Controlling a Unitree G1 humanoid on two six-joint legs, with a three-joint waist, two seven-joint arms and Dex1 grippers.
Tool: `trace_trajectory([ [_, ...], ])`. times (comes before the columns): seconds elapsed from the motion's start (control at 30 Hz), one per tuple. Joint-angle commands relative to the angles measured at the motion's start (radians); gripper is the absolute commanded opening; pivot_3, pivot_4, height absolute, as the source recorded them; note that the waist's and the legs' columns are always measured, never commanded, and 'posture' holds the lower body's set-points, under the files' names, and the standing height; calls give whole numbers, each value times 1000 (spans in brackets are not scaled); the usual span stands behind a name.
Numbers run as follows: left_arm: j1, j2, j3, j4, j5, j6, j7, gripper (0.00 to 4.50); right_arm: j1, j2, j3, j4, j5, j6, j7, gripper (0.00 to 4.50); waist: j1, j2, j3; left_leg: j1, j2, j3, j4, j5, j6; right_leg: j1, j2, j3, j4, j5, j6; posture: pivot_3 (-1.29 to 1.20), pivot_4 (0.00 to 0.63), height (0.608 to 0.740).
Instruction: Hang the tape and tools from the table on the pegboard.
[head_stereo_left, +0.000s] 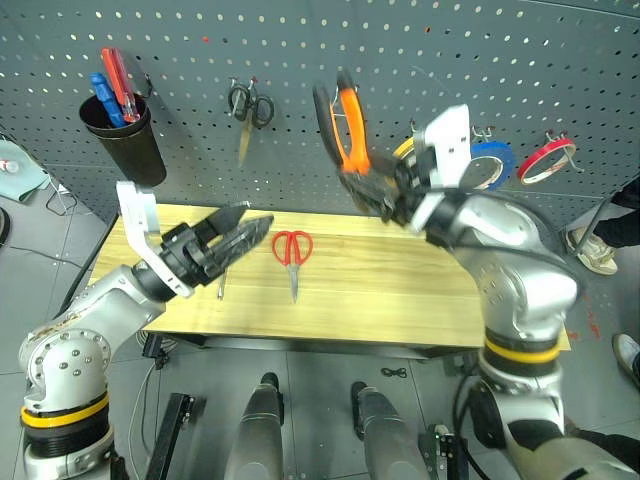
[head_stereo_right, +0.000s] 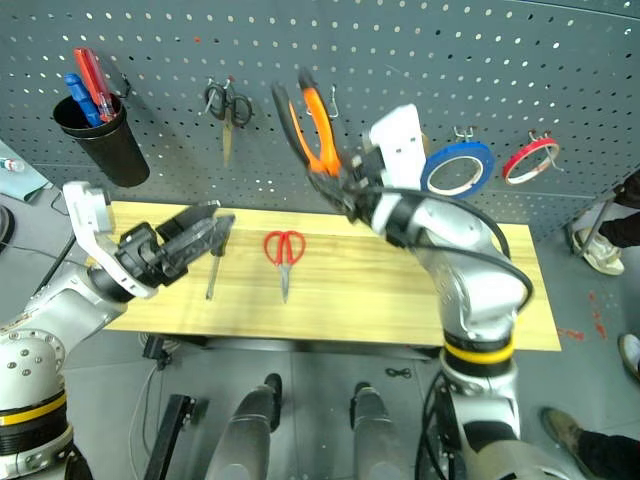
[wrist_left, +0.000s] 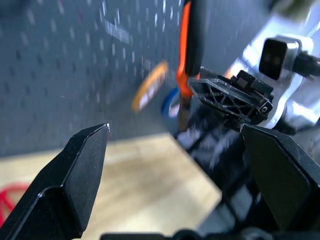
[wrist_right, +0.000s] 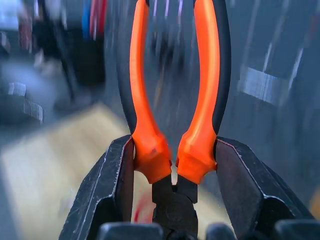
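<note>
Item 1: black cup (head_stereo_left: 125, 135) of drivers, hung at ten o'clock on the pegboard (head_stereo_left: 420, 50); not my concern.

Item 2: my left hand (head_stereo_left: 240, 232), fingers spread wide and holding nothing, hovered over the table's (head_stereo_left: 400, 300) nine o'clock end, probably raised to stay clear of the work.

Item 3: screwdriver (head_stereo_right: 213, 268), flat on the table just below that hand, unhung.

Item 4: small dark-grey scissors (head_stereo_left: 248, 108), already on a hook at eleven o'clock.

Item 5: red-handled scissors (head_stereo_left: 291, 254), flat at table centre, blades toward six o'clock, open wood all round them for a pick.

Item 6: pliers (wrist_right: 175, 100), clamped at the base of the handles by my right hand (wrist_right: 174, 185), handles up at twelve o'clock so their open loop could, I judged, drop over a hook. Bare board stood beside them, the nearest tape close by at two o'clock.

Item 7: yellow tape (wrist_left: 150, 92), blue tape (head_stereo_right: 458, 167) and red tape (head_stereo_right: 530, 158), all hung at two o'clock; tape done.
</note>
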Motion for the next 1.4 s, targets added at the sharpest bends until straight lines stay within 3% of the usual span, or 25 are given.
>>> trace_trajectory([
  [0.03, -58, -13, 59, 29, -56, -52, 55, 4500, -118, 38, 4, 184, -75, -273, -84, 2031, 0, -1, 0, 0, 0, 0, -1, 0, 0, 0, 0, 0, 0, 0, 0, 154, 315, 740],
  [0.4, -116, -31, 53, 54, -74, -84, 111, 4500, -408, 99, -24, 758, -122, -750, -174, 2031, 4, -1, 0, -1, 0, -1, -9, 0, 0, -1, 0, -3, -4, 4, -7, 186, 311, 740],
  [0.93, -118, -16, 45, 52, -81, -73, 111, 4500, -378, 75, -14, 1056, -213, -915, -278, 2031, 22, -1, 0, 0, 0, -4, -10, 4, -3, 0, 0, -6, -6, 6, -9, 213, 306, 740],
  [1.0, -117, -13, 45, 53, -80, -71, 109, 4500, -370, 73, -16, 1055, -215, -910, -277, 3052, 24, -1, 0, 0, 0, -4, -10, 5, -4, 0, 0, -6, -5, 6, -9, 213, 306, 740],
  [1.13, -120, -11, 40, 56, -79, -69, 106, 4500, -346, 63, -12, 1015, -215, -896, -263, 4374, 26, -1, 0, 0, 0, -5, -10, 7, -4, 0, 0, -7, -3, 6, -9, 199, 304, 740],
  [1.23, -121, -15, 32, 60, -72, -71, 103, 4500, -308, 46, -5, 942, -206, -859, -235, 4445, 32, -1, 0, 0, 1, -5, -10, 9, -3, 1, -1, -9, -2, 5, -8, 190, 307, 740],
  [1.4, -61, 8, -4, 50, -4, -57, 76, 4500, -146, -21, 18, 649, -142, -651, -95, 4445, 34, -1, -1, -1, 1, -6, -13, 9, -3, 1, -1, -10, -4, 6, -8, 179, 314, 740],
])
